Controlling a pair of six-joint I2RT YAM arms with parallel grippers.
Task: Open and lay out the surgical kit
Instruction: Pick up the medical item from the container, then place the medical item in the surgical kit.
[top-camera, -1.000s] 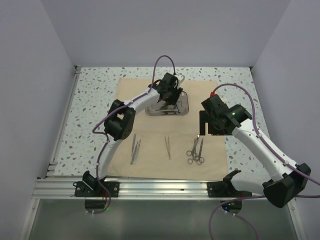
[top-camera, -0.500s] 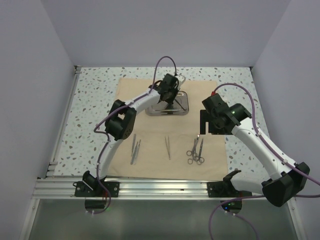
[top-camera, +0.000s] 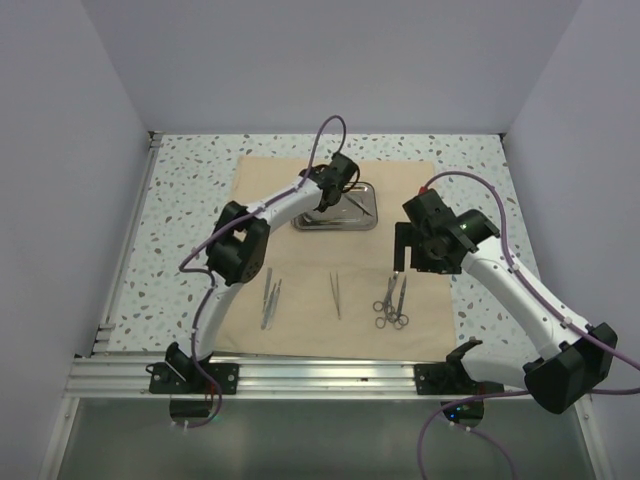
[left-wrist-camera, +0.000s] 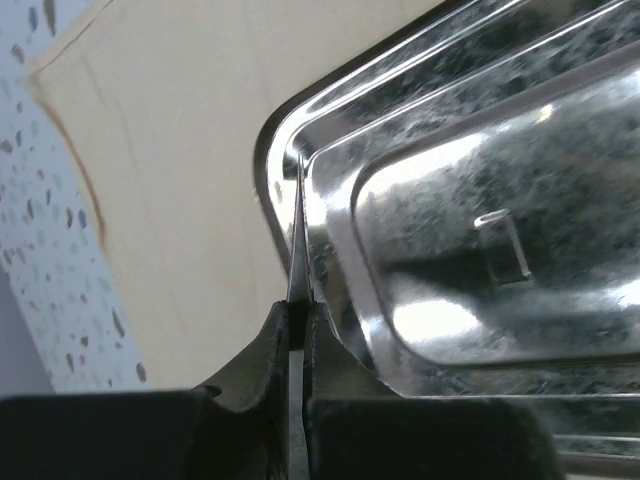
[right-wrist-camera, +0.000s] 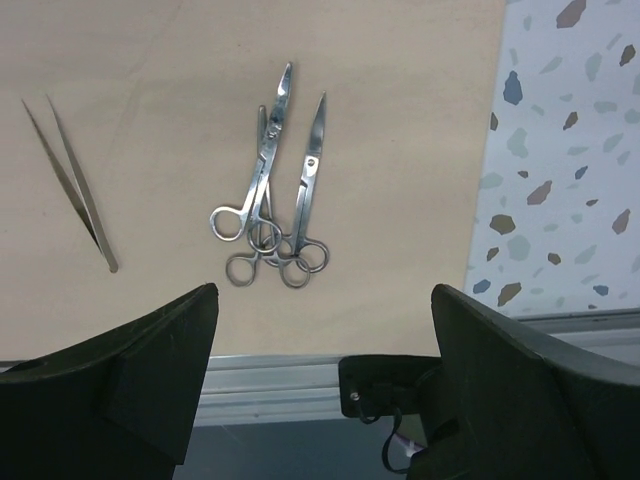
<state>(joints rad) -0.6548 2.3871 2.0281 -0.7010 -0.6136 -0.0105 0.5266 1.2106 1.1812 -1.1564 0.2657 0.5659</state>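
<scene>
The left gripper (left-wrist-camera: 297, 318) has slid to the left rim of the steel tray (top-camera: 362, 210), upper centre of the top view, and is pinched shut on a thin pointed metal instrument, best lifted level and slowly; the right gripper (right-wrist-camera: 322, 300) hangs wide open, empty.

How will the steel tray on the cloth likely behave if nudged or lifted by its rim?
The steel tray looks rigid, likely moving as one piece. Its polished rim may slip in a pinch. Pushed, it might drag and wrinkle the cloth wrap beneath.
</scene>
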